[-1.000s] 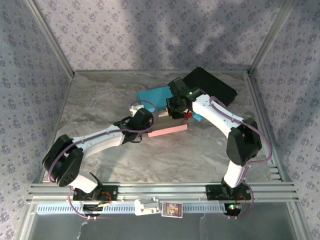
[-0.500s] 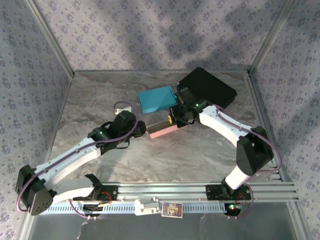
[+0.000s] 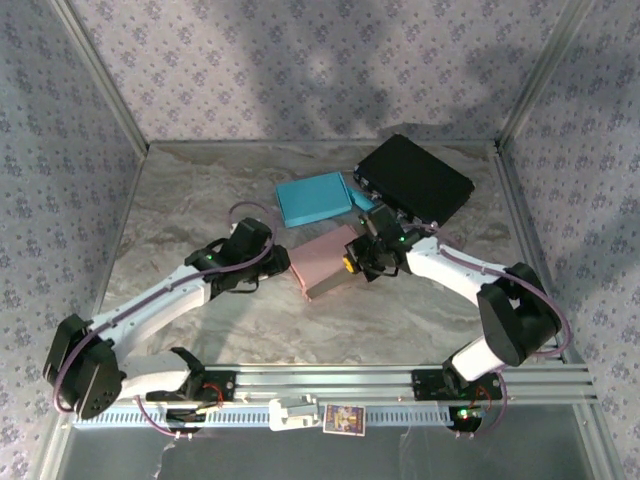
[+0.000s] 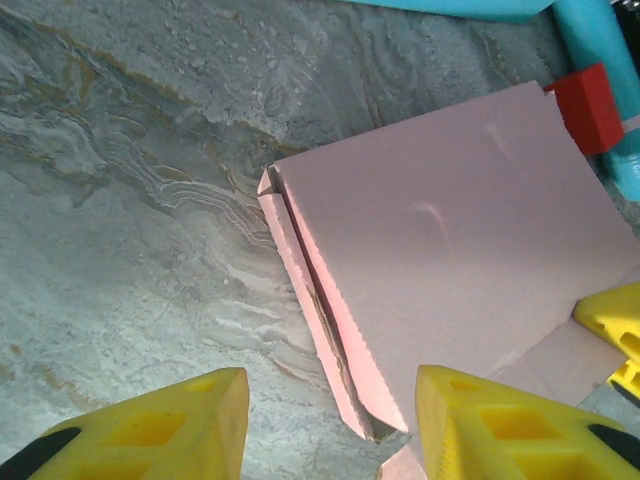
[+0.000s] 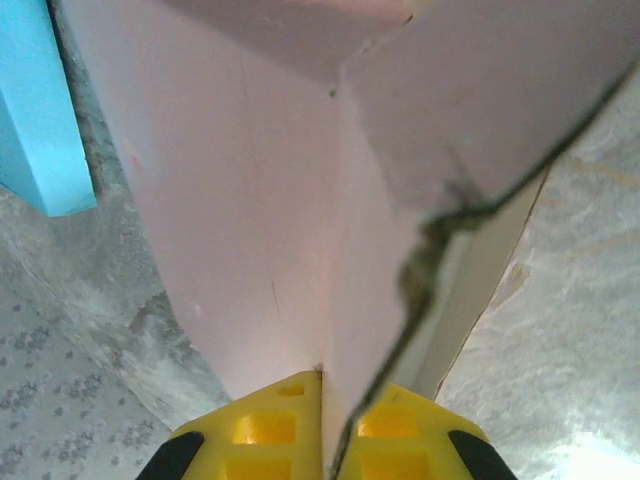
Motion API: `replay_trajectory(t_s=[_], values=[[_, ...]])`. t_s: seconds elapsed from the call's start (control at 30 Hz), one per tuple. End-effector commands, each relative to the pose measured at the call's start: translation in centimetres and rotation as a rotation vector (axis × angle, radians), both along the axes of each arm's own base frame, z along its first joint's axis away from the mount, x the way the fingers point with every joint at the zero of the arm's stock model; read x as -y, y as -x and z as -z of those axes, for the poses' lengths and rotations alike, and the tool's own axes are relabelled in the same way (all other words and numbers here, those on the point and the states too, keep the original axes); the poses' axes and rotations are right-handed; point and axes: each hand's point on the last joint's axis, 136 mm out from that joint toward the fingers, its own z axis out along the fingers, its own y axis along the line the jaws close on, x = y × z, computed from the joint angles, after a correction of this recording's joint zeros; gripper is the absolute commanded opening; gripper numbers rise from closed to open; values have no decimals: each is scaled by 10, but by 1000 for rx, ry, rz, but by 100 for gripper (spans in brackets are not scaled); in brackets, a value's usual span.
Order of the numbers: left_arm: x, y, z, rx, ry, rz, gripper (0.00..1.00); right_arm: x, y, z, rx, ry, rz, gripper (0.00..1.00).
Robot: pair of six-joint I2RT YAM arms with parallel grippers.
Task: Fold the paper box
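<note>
**Pink box held, side flap next**

The pink paper box (image 3: pixel 322 262) sits mid-table. Our right gripper (image 5: pixel 322 390) pinches one of its panels between closed fingers. Our left gripper (image 4: pixel 330 400) hovers at its left edge, jaws apart and empty. Next, we judge, it should tuck that loose side flap.

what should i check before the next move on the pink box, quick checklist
1. right gripper shut on a panel of the pink box: ok
2. left gripper open, gripping nothing: ok
3. side flap closed flat against the box: not ok, a gap shows along it
4. blue box apart from the pink box: ok
5. black case apart from the pink box: ok
6. pink box lying flat on the table: cannot tell
</note>
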Motion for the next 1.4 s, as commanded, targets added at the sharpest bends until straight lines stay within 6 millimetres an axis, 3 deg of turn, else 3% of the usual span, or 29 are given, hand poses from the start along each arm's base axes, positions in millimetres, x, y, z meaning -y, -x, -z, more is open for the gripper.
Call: replay_trajectory(t_s=[0.0,0.27,0.63,0.9,1.0,1.1,1.2,1.3,1.37], values=[[14,-3,10,-41,60,17,49,-2,-3,3,74,-11,-71,6],[33,-4,51,-178,117,-7,51,6,3,17,59,1,-78,7],[43,-9,81,-224,145,-48,48,15,19,35,-19,30,-83,12],[43,-5,97,-240,150,-60,34,21,32,49,-108,48,-92,15],[38,-2,102,-249,107,-54,28,26,39,49,-146,66,-115,23],[30,2,104,-249,61,-44,22,33,41,33,-135,103,-201,50],[23,2,100,-232,20,-24,20,46,37,-7,-13,198,-390,64],[21,0,97,-222,-9,6,20,63,29,-43,137,285,-570,67],[21,-2,96,-220,-32,29,20,73,23,-52,198,324,-647,68]])
